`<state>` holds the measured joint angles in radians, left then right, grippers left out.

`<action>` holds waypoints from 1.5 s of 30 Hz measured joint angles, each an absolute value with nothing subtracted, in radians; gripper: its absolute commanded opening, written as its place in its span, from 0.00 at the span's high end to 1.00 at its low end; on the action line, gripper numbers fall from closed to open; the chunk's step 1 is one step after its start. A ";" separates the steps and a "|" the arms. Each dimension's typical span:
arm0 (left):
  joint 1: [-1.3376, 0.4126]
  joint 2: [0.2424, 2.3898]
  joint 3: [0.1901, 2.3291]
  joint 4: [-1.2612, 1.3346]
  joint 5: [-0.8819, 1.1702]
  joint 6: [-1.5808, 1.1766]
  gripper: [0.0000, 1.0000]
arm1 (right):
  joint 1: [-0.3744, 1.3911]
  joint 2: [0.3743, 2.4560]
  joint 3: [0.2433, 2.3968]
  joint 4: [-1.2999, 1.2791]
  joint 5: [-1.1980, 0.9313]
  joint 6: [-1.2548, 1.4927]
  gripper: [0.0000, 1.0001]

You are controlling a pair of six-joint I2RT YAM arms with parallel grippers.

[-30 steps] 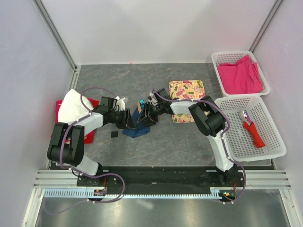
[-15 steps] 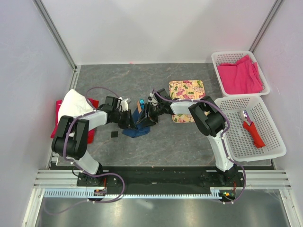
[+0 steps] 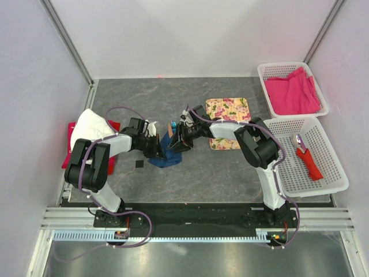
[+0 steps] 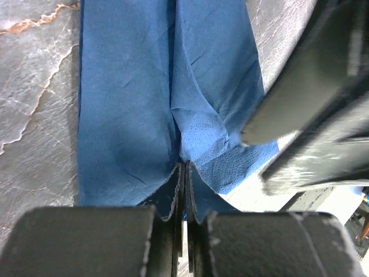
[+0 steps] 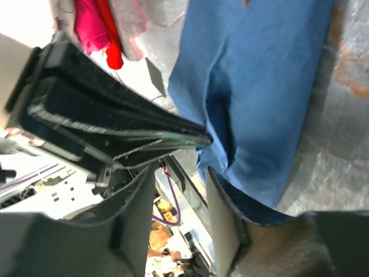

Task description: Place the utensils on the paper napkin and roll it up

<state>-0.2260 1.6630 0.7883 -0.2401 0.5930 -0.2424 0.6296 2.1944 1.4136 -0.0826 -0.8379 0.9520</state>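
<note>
Here, grey marbled tabletop (image 3: 230,173), white walls (image 3: 202,34), left jaws pinching blue napkin (image 4: 127,104), right jaws spread.

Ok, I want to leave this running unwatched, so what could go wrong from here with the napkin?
The left gripper is shut on only a thin edge fold of the blue napkin; a pull may tear the paper or slip off.
The right gripper, open, sits close beside the left one; they might collide.
A utensil tip seems to poke from the napkin's far end; it could slide out.
</note>
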 measured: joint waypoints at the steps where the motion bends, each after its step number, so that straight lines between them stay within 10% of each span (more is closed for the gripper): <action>1: -0.226 1.663 0.788 -0.241 0.593 -0.242 0.96 | 0.627 2.185 1.410 -0.088 -0.838 0.947 0.64; 7: -0.226 1.663 0.789 -0.245 0.593 -0.243 0.96 | 0.613 2.159 1.389 -0.118 -0.828 0.905 0.93; 19: -0.218 1.663 0.790 -0.245 0.616 -0.246 0.91 | 0.611 2.162 1.382 -0.207 -0.752 0.828 0.99; 35: -0.192 1.562 0.790 -0.198 0.683 -0.281 0.10 | 0.617 2.192 1.405 -0.249 -0.745 0.788 0.99; 45: -0.212 1.565 0.789 -0.204 0.616 -0.286 0.34 | 0.618 2.192 1.406 -0.249 -0.744 0.788 0.99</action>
